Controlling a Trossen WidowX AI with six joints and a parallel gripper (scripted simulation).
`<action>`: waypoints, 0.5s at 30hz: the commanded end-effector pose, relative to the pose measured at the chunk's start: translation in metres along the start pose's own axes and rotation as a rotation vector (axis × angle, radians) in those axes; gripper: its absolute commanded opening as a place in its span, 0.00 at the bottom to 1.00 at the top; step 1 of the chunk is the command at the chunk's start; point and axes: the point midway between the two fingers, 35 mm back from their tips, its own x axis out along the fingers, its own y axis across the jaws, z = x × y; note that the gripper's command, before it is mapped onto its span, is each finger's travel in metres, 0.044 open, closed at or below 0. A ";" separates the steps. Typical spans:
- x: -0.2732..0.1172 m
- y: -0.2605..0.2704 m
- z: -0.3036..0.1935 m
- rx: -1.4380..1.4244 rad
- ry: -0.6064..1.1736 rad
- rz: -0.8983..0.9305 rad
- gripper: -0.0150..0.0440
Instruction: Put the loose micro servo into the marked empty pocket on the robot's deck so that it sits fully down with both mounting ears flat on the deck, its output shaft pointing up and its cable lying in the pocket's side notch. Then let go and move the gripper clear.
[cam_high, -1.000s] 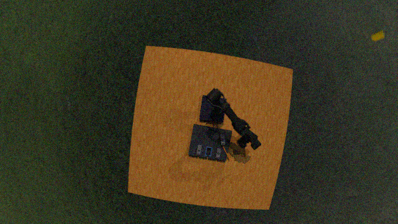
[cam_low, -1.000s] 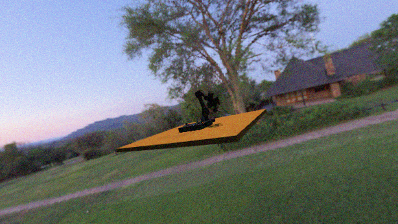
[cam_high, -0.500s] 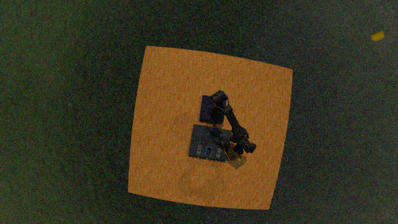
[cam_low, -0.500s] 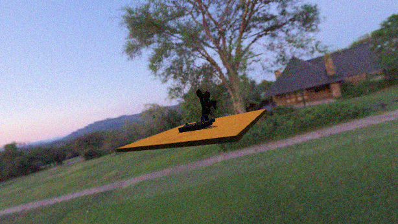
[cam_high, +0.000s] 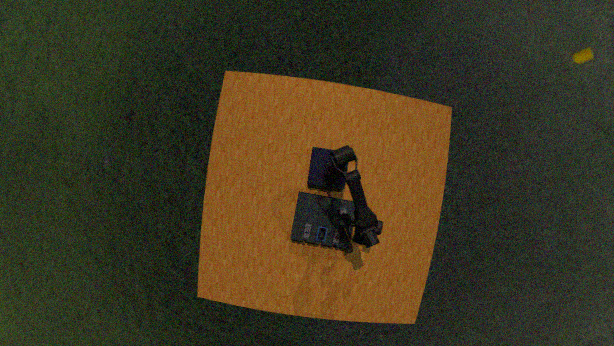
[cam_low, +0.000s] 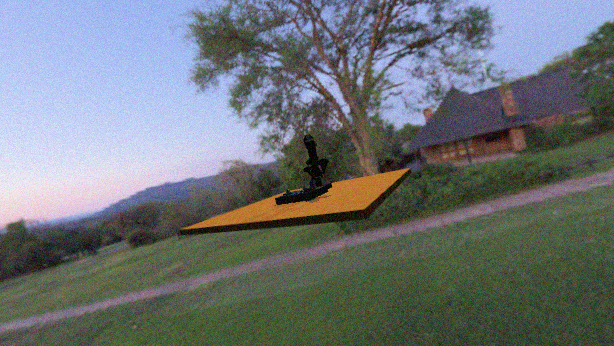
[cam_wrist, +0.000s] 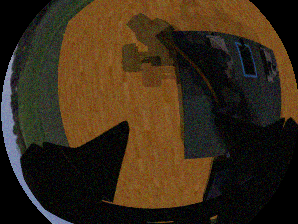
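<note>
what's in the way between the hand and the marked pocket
nothing visible: the open, empty hand hangs beside the deck, and the blue-marked pocket shows uncovered in the wrist view

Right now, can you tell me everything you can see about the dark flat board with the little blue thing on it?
The board is a dark grey, flat rectangle that looks like plastic or metal. It lies flat on the orange table, just beside the arm's square base. Near one edge sits a blue-outlined slot with a small pale part next to it. The arm reaches over one end, hiding that part of it. The open jaws hang past its edge, holding nothing. Finer details are too blurry to tell.
</note>
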 end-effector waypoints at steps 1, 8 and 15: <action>-0.007 -0.020 0.003 -0.109 0.068 -0.072 1.00; -0.022 -0.052 0.003 -0.280 0.209 -0.147 1.00; -0.031 -0.066 0.002 -0.362 0.287 -0.165 1.00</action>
